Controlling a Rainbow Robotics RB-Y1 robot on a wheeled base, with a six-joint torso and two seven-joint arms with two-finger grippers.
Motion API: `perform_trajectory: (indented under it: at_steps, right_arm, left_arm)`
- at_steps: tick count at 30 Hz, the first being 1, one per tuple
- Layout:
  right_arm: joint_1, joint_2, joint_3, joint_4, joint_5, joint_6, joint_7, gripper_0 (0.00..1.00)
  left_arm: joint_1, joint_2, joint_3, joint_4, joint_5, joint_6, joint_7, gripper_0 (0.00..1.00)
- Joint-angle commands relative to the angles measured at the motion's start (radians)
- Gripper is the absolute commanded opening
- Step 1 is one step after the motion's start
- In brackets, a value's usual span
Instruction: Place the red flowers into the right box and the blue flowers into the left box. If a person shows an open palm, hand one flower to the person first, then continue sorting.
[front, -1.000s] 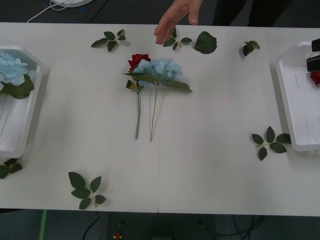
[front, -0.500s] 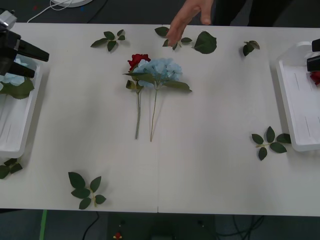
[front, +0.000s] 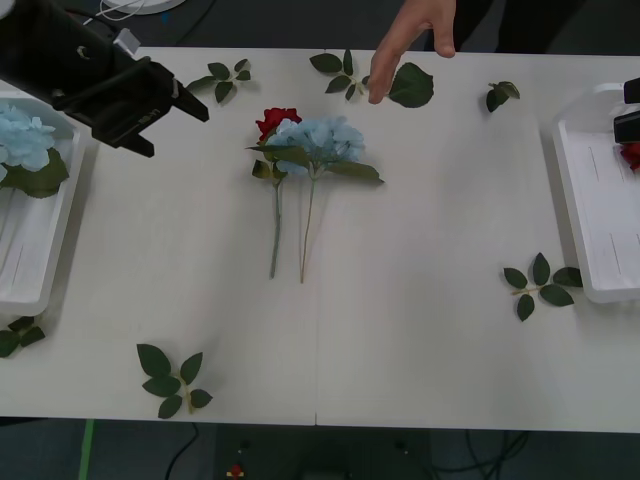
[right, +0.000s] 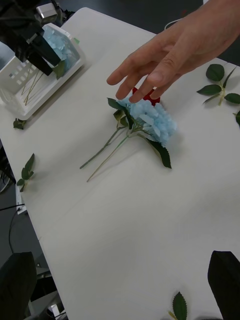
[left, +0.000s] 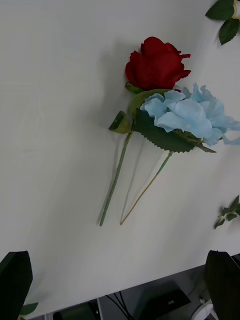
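**Left gripper nears paired flowers under a waiting hand**

A red rose (front: 277, 120) and a blue hydrangea (front: 322, 138) lie touching at the desk's (front: 420, 330) centre, heads toward the frame's top, stems running straight down it. The left gripper (front: 180, 108), fingers spread wide and empty, hovers at upper left. The right gripper (front: 630, 108), state unclear, sits at the right edge over the right box (front: 600, 215). A person's hand (front: 405, 45) reaches in above. Overlapping heads risk a double grab.

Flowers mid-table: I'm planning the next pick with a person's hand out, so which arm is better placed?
Left. The left gripper, open, hovers beside the red rose and blue hydrangea; the right gripper sits over the right box.
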Motion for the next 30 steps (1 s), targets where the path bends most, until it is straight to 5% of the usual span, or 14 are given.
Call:
perform_trajectory:
  at_steps: [1, 7, 17, 30]
  right_arm:
    - [0.010, -0.016, -0.027, -0.002, -0.012, -0.009, 0.035, 1.00]
    - [0.010, -0.016, -0.027, -0.002, -0.012, -0.009, 0.035, 1.00]
    - [0.010, -0.016, -0.027, -0.002, -0.012, -0.009, 0.035, 1.00]
    - [0.010, -0.016, -0.027, -0.002, -0.012, -0.009, 0.035, 1.00]
  left_arm:
    - [-0.049, -0.063, -0.081, -0.059, -0.086, -0.117, 0.128, 1.00]
    - [-0.061, -0.086, -0.296, -0.078, -0.186, -0.350, 0.305, 1.00]
    - [-0.063, -0.096, -0.489, -0.078, -0.221, -0.522, 0.495, 1.00]
    - [-0.290, -0.236, -0.767, 0.146, -0.256, -0.546, 0.481, 1.00]
